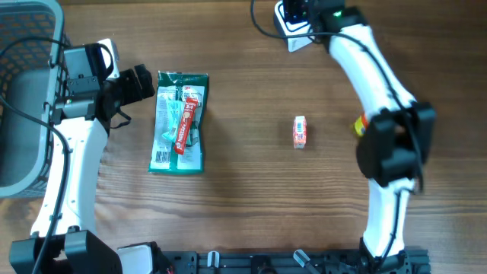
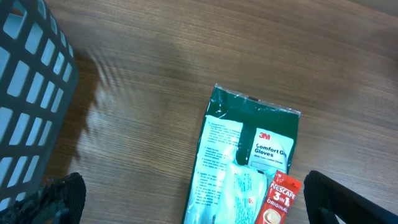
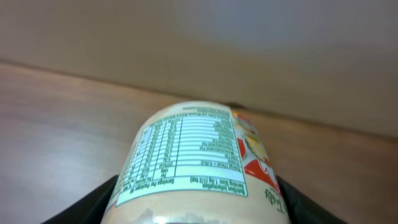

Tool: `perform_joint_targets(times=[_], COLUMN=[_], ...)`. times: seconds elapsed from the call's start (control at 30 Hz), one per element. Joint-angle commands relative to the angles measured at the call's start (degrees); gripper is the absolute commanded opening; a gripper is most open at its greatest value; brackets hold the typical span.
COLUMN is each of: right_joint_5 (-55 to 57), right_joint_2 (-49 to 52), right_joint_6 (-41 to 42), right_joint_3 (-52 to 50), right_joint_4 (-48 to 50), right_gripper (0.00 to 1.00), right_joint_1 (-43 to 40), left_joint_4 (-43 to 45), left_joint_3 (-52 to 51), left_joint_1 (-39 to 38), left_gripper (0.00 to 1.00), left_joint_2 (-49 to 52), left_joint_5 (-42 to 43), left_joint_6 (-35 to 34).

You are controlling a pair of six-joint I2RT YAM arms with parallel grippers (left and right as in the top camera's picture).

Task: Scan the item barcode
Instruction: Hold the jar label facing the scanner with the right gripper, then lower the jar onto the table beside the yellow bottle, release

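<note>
My right gripper is at the table's far edge, shut on a cream-coloured jar that fills the right wrist view. Its nutrition label faces the camera and red and yellow print shows on its right side; I see no barcode on the visible face. Black fingers press the jar on both sides. My left gripper stands open just left of a green glove pack, touching nothing. In the left wrist view the glove pack lies between the wide-open fingers, with a red Nescafe sachet on top.
A grey slotted basket stands at the left table edge, close behind the left arm; the left wrist view shows the basket too. A small orange-and-white packet lies mid-table. The red sachet lies along the glove pack.
</note>
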Motion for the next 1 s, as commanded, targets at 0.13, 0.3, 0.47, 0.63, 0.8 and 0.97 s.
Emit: perform_joint_targets(times=[0.13,0.3,0.47,0.63,0.8,0.97], right_joint_5=[-2.6,-2.9,-2.8,-2.1,2.6,6.6], right_joint_2=[-8.2,-7.7,-7.7,-7.7,-7.7,-7.7], right_joint_6=[5.4,8.2,8.2,10.6,14.3,17.2], right_joint_3=[0.7,-6.9,-18.5,-26.8,-30.0,-30.0], right_joint_4=[-38.3,-47.8,-43.9,-36.1,-30.7,-30.1], right_gripper=[0.05,0.05,0.05,0.06,0.06,0.08], right_joint_1=[-0.4,-0.4,-0.4,-0.4,-0.4,-0.4], left_joint_4=[0.2,0.2,0.2,0.2,0.2,0.2], left_joint_3=[0.8,0.8,0.8,0.8,0.8,0.8], left_joint_1=[0.2,0.2,0.2,0.2,0.2,0.2], left_gripper=[1.0,1.0,1.0,1.0,1.0,1.0], left_joint_2=[-0.8,-0.8,-0.8,-0.8,-0.8,-0.8], left_joint_5=[0.5,0.5,0.5,0.5,0.5,0.5], left_joint_6=[0.9,0.9,0.9,0.9,0.9,0.9])
